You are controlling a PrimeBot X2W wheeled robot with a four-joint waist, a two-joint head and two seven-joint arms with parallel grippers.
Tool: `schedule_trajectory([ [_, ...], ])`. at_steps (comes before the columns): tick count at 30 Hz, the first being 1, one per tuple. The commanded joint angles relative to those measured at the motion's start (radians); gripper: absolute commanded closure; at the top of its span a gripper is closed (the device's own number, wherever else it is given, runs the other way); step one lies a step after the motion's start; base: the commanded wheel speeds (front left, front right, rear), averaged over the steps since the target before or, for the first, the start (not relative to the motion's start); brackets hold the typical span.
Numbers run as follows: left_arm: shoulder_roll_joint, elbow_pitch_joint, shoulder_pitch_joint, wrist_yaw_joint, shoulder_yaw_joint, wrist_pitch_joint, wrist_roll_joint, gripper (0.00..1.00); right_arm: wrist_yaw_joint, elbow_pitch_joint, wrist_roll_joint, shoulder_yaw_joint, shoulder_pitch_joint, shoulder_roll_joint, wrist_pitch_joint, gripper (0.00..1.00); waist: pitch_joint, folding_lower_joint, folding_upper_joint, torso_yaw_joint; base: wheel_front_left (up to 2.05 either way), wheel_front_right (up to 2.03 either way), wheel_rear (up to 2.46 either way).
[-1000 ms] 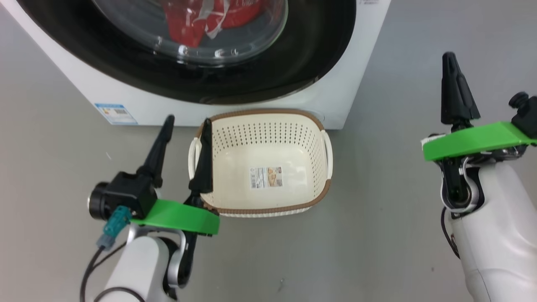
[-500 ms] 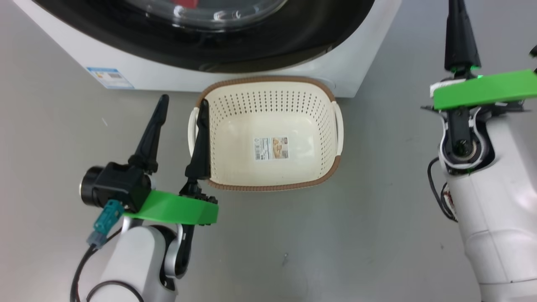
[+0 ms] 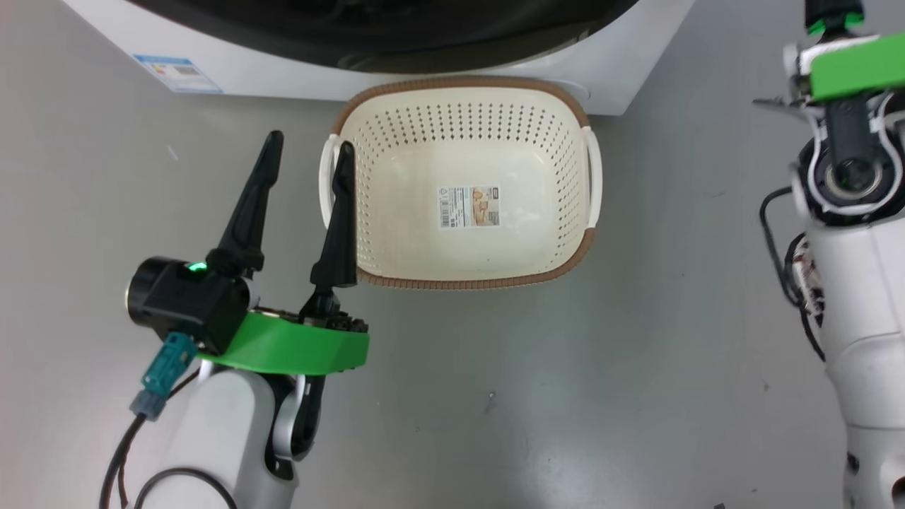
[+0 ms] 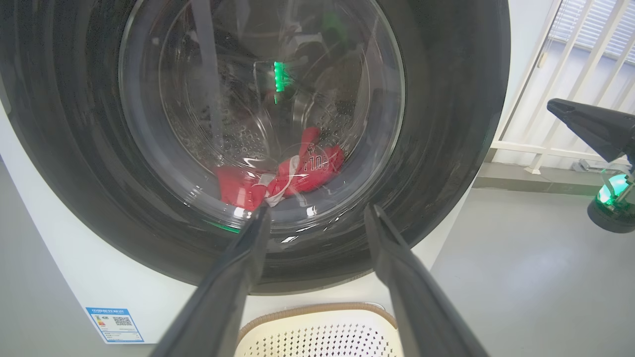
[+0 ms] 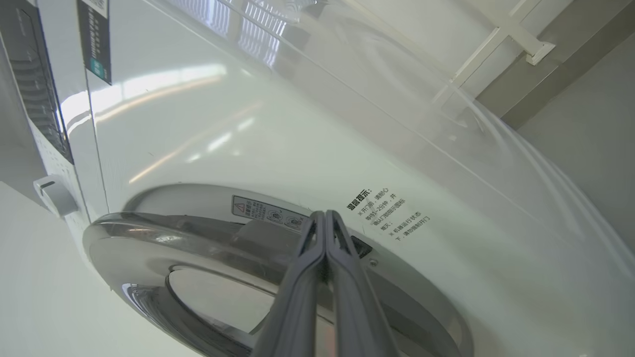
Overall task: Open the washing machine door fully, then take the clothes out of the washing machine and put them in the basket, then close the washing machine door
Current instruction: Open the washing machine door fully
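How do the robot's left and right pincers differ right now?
The left pincer stands open, fingers spread; the right pincer is shut, fingers pressed together. The left pincer faces the glass of the washing machine door, with the clothes behind it; the right pincer points at that door's silvery rim. Both have two long dark fingers and hold nothing.

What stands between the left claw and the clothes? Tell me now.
The slightly open washing machine door: its glass covers the clothes, straight ahead of the open left claw.
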Motion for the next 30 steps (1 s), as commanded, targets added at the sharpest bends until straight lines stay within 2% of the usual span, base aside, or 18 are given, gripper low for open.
schedule_trajectory([
  [1, 0.023, -0.034, -0.018, -0.003, 0.032, -0.005, 0.007, 0.0, 0.001, -0.029, 0.033, 0.014, -0.031, 0.006, 0.028, 1.0, 0.016, 0.0, 0.0, 0.008, 0.0, 0.0, 0.0],
  [12, 0.023, -0.039, -0.027, -0.002, 0.032, -0.005, 0.009, 0.0, 0.001, 0.056, 0.16, 0.017, -0.165, -0.044, 0.262, 1.0, 0.058, 0.0, 0.0, 0.014, 0.0, 0.0, 0.0],
  [30, 0.023, -0.038, -0.04, -0.001, 0.025, -0.005, -0.006, 0.0, 0.001, 0.204, 0.162, 0.065, -0.35, -0.069, 0.485, 1.0, 0.099, 0.0, 0.0, 0.052, 0.0, 0.0, 0.0],
])
